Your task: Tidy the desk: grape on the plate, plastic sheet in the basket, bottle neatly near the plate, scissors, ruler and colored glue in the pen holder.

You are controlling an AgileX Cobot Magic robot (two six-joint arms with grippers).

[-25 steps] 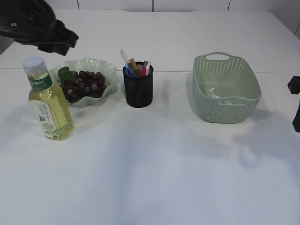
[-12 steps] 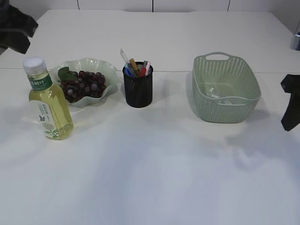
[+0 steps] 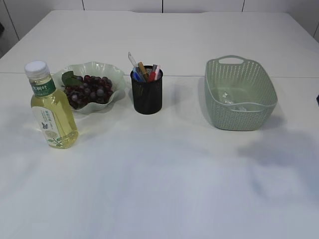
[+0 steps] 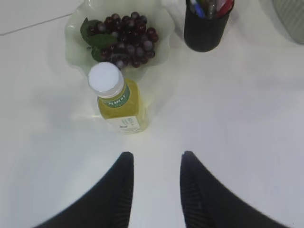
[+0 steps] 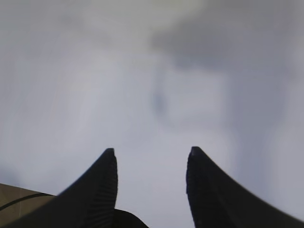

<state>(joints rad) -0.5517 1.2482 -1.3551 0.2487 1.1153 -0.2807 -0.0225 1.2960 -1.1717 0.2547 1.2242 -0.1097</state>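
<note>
Step in hand, as judged: everything appears placed, so only a clean retreat of both arms is called for. Arms are best kept high and well clear of the bottle, the one thing easily toppled.

Table [image 3: 164,189]: broad, white, matte, flat; soft shadows lie on it.

Basket [image 3: 240,94]: pale green, oblong, perforated woven-look plastic with a handle slot at the far rim. A crumpled clear plastic sheet [image 3: 230,99] is seen inside, thin and glossy.

Plate [image 3: 115,79]: pale green, translucent, wavy scalloped rim, more a shallow bowl. The grape [image 3: 89,90] bunch lies in it: dark purple, round, shiny, with a green leaf.

Bottle [image 3: 51,107]: upright just beside the plate, clear plastic, yellow liquid, white ribbed cap, green label.

Pen holder [image 3: 146,92]: black mesh cylinder, between plate and basket. Coloured sticks and a pale flat strip stand in it; scissors, ruler and glue cannot be told apart.

Left gripper [image 4: 154,159]: dark ribbed jaws apart, nothing between, hanging high off to the side of the bottle.

Right gripper [image 5: 151,154]: jaws apart, empty, over blurred bare surface.
</note>
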